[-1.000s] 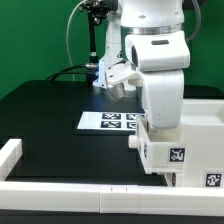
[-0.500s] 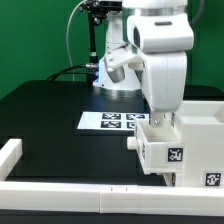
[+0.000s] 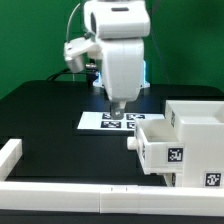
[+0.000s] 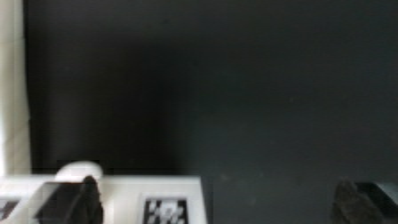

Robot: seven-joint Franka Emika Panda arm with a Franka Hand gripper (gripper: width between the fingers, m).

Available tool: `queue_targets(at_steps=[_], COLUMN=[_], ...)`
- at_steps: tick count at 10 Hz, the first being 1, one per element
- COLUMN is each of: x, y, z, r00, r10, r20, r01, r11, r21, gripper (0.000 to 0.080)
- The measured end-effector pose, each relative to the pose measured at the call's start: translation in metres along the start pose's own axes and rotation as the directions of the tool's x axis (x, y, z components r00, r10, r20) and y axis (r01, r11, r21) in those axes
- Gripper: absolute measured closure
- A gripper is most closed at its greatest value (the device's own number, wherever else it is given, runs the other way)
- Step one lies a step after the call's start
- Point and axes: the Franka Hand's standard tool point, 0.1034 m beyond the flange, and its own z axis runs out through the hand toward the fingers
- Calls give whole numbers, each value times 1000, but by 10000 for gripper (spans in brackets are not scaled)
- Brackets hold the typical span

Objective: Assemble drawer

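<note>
The robot's white arm (image 3: 120, 50) stands straight up and points down at the tabletop, nearer the far edge than the near one. Its gripper (image 3: 116, 110) hangs low at the bottom of the arm. In the wrist view, two dark fingers (image 4: 68, 200) show with a wide gap between them. They hold nothing.

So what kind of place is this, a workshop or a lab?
Most likely a robotics lab bench: a black table ringed by low white border rails, a marker board with tags, and a green backdrop behind the arm.
</note>
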Motion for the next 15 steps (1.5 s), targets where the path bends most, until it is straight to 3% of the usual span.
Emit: queue_targets(at_steps=[4, 8, 15], x=[13, 33, 75], y=[6, 4, 8], z=[29, 33, 35], r00=[999, 994, 995], r10=[4, 104, 100], r20=[-37, -28, -22], r01=[-4, -104, -100], r11=[1000, 994, 994], r21=[3, 22, 33], gripper=[150, 151, 151])
